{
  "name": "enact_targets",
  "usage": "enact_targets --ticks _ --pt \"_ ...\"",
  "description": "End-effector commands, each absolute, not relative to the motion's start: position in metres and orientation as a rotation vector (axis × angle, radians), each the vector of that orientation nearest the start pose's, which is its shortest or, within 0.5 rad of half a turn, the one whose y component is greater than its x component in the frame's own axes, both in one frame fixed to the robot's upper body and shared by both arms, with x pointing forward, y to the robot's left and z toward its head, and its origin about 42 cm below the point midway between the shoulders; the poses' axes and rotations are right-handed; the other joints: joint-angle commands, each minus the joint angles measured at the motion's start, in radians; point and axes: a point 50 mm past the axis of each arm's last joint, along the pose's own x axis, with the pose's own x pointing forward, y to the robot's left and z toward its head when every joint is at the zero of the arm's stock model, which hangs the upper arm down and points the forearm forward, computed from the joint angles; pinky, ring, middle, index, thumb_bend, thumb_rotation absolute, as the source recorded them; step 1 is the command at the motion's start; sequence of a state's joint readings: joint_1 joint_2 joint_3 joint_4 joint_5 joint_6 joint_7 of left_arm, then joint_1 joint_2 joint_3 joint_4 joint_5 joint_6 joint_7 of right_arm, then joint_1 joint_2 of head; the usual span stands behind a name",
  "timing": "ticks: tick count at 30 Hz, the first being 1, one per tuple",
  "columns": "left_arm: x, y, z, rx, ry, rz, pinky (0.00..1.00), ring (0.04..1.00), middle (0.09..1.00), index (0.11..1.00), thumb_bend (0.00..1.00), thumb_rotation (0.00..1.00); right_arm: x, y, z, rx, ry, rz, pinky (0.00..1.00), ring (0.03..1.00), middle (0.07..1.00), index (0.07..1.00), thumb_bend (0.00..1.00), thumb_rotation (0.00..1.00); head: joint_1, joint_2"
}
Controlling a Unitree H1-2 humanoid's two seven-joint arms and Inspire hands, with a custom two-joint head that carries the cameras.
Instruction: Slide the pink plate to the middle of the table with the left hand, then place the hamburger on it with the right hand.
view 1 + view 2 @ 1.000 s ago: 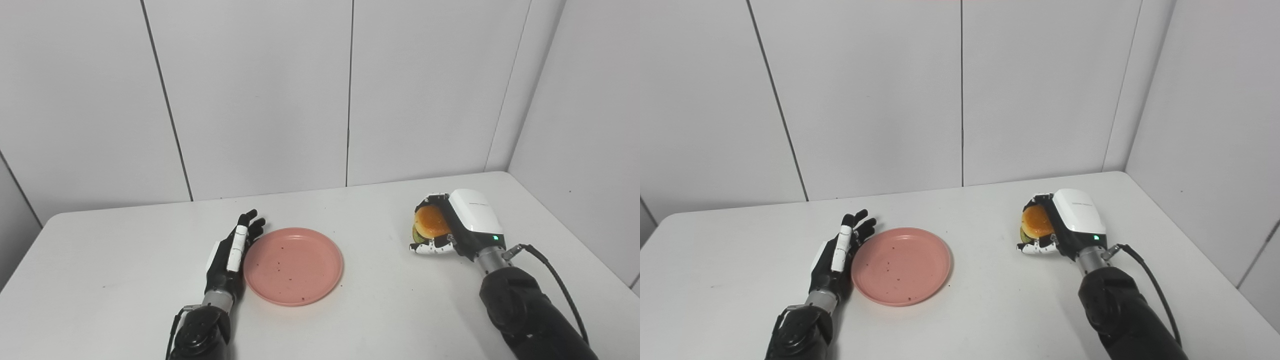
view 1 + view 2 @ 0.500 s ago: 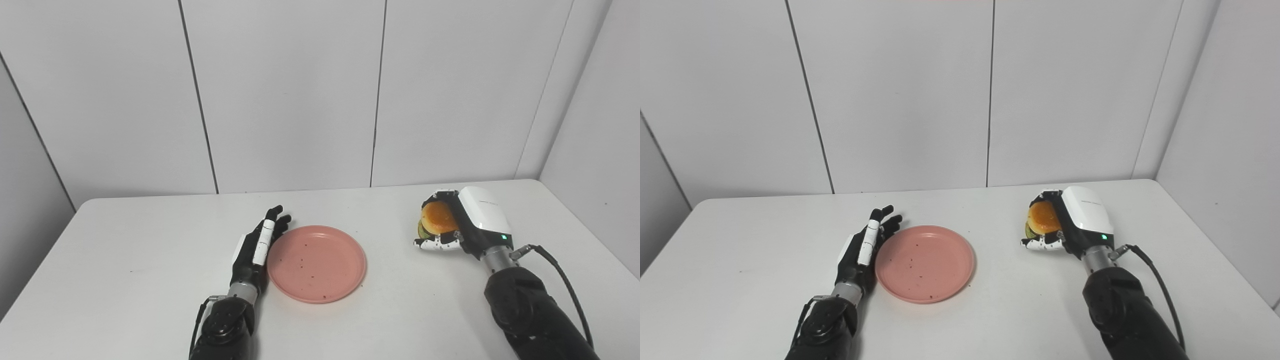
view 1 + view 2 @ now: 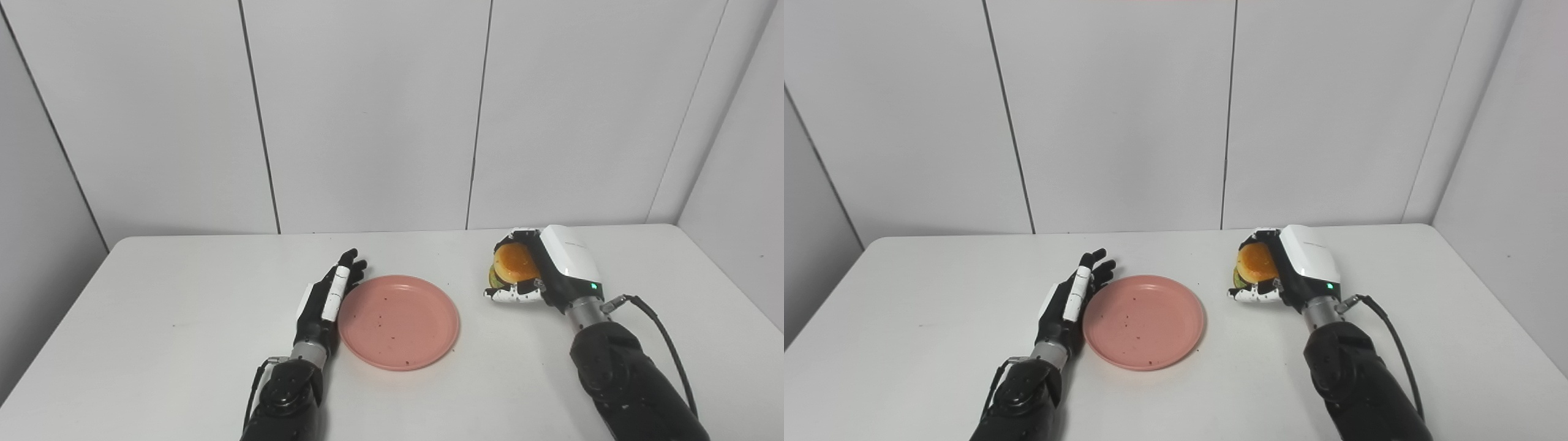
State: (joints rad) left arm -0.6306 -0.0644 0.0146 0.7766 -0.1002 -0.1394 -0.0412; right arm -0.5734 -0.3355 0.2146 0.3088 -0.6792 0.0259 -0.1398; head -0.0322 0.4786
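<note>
1. The left robot hand [image 3: 326, 295], black with a white strip along one finger, lies edge-on against the left rim of the round, shallow pink plastic plate [image 3: 399, 321]. Its fingers are stretched out straight and a little apart, and it has hold of nothing. It looks to be touching the rim, though from these head views I cannot rule out a thin gap.

2. The pink plate sits flat on the white bench [image 3: 153, 331], roughly at the middle of it from side to side and a little toward the near edge. Judged from that position, the sliding step is done or very nearly done. What is left for the left robot hand is only to draw clear.

3. The plate carries no food. Only a scatter of small dark specks, perhaps crumbs, shows on its surface.

4. To the right of the plate and apart from it, the right robot hand [image 3: 539, 275], white-backed with black and white fingers, is curled around the toy hamburger [image 3: 513, 266], whose orange bun top and a green layer beneath show between the fingers. It is low, at or just above the bench surface; which, I cannot tell.

5. The second step is therefore begun but not finished: the hamburger is gripped but not yet on the plate. It has yet to be carried leftward over the rim, set down near the plate's middle, and released.
</note>
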Motion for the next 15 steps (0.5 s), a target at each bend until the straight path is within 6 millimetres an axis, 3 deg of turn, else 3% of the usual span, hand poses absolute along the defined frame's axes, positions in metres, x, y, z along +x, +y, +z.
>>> enact_targets --ticks 1,4,6,9,15 --pt "0.459 0.107 0.117 -0.096 0.084 -0.234 0.93 0.908 0.867 0.875 0.87 0.92 0.464 -0.234 0.258 -1.055 -0.482 -0.06 0.47 0.547 0.542 0.453 0.52 0.01 0.004 -0.001" --pt "0.46 0.107 0.116 -0.093 0.086 -0.232 0.93 0.909 0.869 0.874 0.87 0.92 0.466 -0.221 0.259 -1.029 -0.485 -0.033 0.47 0.563 0.505 0.474 0.52 0.01 0.014 -0.004" --pt "0.459 0.106 0.116 -0.09 0.086 -0.231 0.93 0.911 0.872 0.876 0.86 0.92 0.467 -0.214 0.26 -1.011 -0.498 -0.012 0.41 0.497 0.53 0.46 0.52 0.0 0.022 -0.005" --pt "0.459 0.105 0.116 -0.083 0.082 -0.228 0.91 0.904 0.868 0.874 0.87 0.92 0.468 -0.204 0.262 -1.018 -0.517 0.006 0.36 0.425 0.483 0.486 0.52 0.0 0.029 -0.005" --pt "0.459 0.105 0.116 -0.09 0.082 -0.224 0.91 0.909 0.863 0.873 0.87 0.92 0.47 -0.181 0.263 -1.042 -0.553 0.04 0.34 0.403 0.462 0.492 0.52 0.0 0.037 -0.005"
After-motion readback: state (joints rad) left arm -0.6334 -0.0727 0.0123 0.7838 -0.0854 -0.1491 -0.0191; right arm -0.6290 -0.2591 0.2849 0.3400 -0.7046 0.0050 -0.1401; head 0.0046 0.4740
